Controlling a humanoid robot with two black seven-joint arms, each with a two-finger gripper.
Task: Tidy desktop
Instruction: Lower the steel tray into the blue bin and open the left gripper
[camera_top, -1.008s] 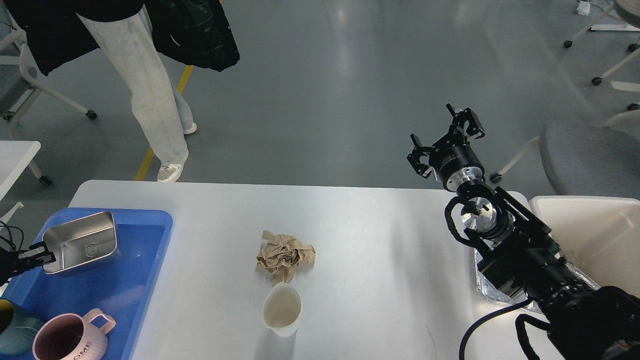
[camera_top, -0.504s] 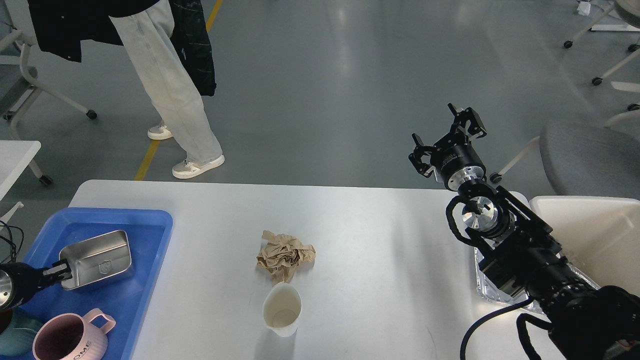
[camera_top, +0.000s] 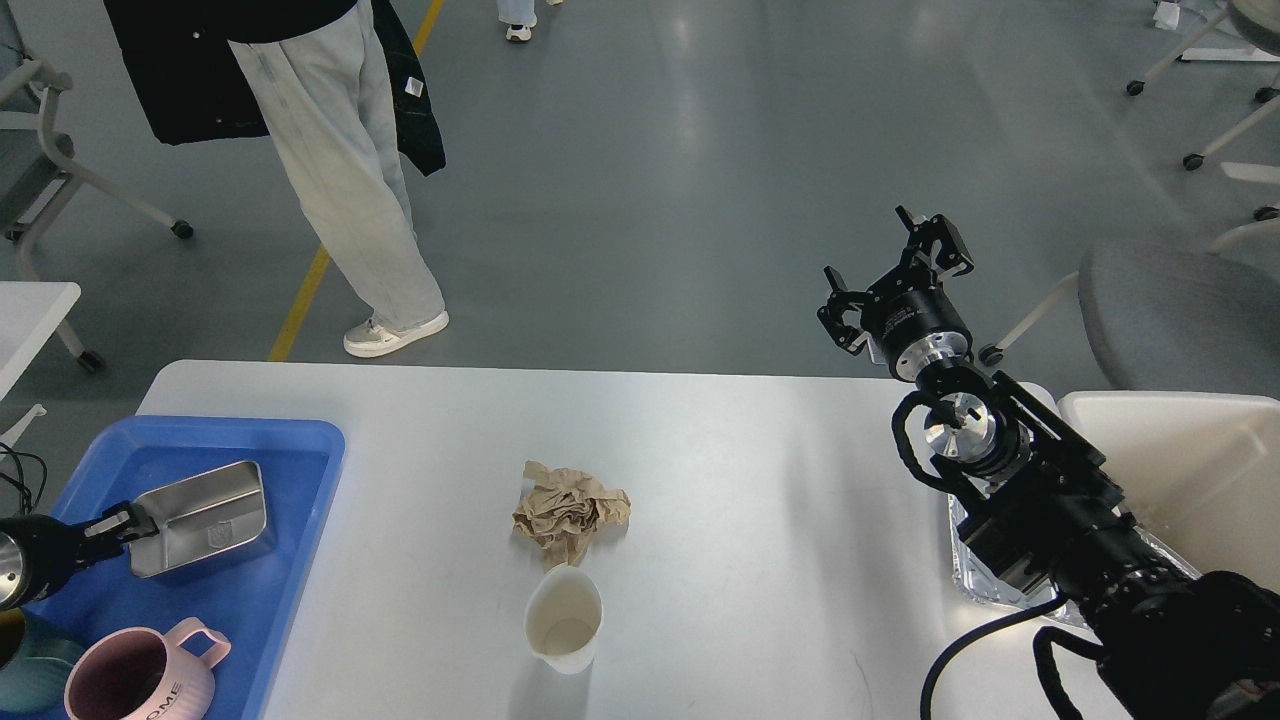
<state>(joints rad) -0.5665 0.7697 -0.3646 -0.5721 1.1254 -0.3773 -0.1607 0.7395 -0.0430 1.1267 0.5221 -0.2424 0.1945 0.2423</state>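
Observation:
The white desktop (camera_top: 750, 480) fills the lower part of the head view. A crumpled brown paper (camera_top: 570, 512) lies at its middle, with a white paper cup (camera_top: 565, 620) upright just in front of it. My left gripper (camera_top: 128, 523) is shut on the left rim of a steel box (camera_top: 205, 515), holding it low inside the blue tray (camera_top: 300, 450) at the left. My right gripper (camera_top: 888, 265) is open and empty, raised above the desktop's far right edge.
A pink mug (camera_top: 140, 675) and a teal mug (camera_top: 30, 680) stand in the tray's front. A cream bin (camera_top: 1180, 470) sits at the right, with a foil tray (camera_top: 965, 570) beside it under my right arm. A person (camera_top: 340, 180) stands beyond the far left edge. A grey chair (camera_top: 1180, 310) is at the far right.
My left gripper has carried the steel box down and to the right, deeper into the blue tray. The person has stepped to the right. The right arm has barely moved.

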